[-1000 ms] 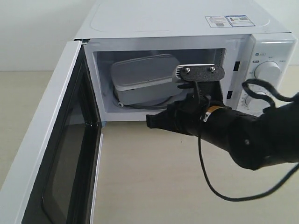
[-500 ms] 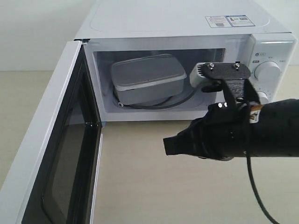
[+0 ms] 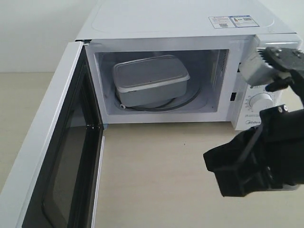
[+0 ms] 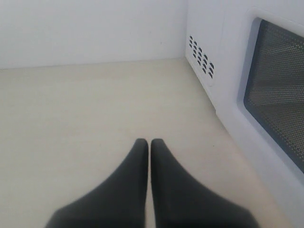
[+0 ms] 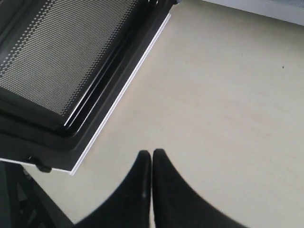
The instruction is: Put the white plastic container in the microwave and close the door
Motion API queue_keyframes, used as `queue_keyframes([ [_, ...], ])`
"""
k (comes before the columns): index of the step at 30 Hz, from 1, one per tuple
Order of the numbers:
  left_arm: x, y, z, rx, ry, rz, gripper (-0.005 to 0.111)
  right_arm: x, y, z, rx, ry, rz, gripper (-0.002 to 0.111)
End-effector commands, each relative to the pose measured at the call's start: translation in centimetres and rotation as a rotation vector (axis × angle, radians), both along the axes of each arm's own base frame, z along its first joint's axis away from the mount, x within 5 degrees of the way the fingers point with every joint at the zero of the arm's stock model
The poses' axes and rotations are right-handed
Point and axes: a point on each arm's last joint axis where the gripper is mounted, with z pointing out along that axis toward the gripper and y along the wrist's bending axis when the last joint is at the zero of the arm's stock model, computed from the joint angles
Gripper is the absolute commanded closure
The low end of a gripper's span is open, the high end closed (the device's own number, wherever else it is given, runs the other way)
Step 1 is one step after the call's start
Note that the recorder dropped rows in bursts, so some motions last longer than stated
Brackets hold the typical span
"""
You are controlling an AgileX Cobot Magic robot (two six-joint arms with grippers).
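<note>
Container (image 3: 151, 80) inside microwave (image 3: 180, 23); right gripper (image 5: 151, 154) withdrawn, pinched together, empty; left gripper (image 4: 149, 142) likewise; door (image 3: 52, 142) open, closing next.

Container (image 3: 149, 77) in microwave (image 3: 166, 19), door (image 3: 45, 161) left

Tabletop (image 3: 156, 175): pale beige, matte, with a faint grain. One small dark speck (image 3: 184, 142) lies on it near the middle of the exterior view. Wall (image 3: 38, 33) behind: plain off-white, meeting the table in a straight line. Right wrist view: dark struts (image 5: 19, 204) in one corner, identity unclear.
</note>
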Motion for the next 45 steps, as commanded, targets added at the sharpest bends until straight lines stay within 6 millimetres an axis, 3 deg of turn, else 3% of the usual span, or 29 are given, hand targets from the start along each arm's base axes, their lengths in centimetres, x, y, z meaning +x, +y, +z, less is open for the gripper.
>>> queue_keyframes([
  [1,0.0,0.0,-0.1,0.004,-0.003,0.002,0.103,-0.9,-0.6,0.6,0.011,-0.025,0.012,0.108],
  [20,0.0,0.0,-0.1,0.004,-0.003,0.002,0.103,-0.1,-0.7,1.8,0.061,-0.174,-0.038,0.108],
  [24,0.0,0.0,-0.1,0.004,-0.003,0.002,0.103,-1.4,-2.7,2.8,0.07,-0.285,-0.079,0.108],
  [26,0.0,0.0,-0.1,0.004,-0.003,0.0,0.103,-3.1,-5.6,2.3,0.11,-0.39,-0.22,0.108],
  [30,0.0,0.0,-0.1,0.004,-0.003,0.0,0.103,-6.9,-9.2,0.3,0.165,-0.615,-0.446,0.108],
  [36,0.0,0.0,-0.1,0.004,-0.003,0.0,0.103,-9.6,-10.5,-1.7,0.186,-0.786,-0.589,0.108],
  [45,0.0,0.0,-0.1,0.004,-0.003,0.0,0.103,-8.9,-10.9,-4.8,0.143,-0.752,-0.668,0.108],
])
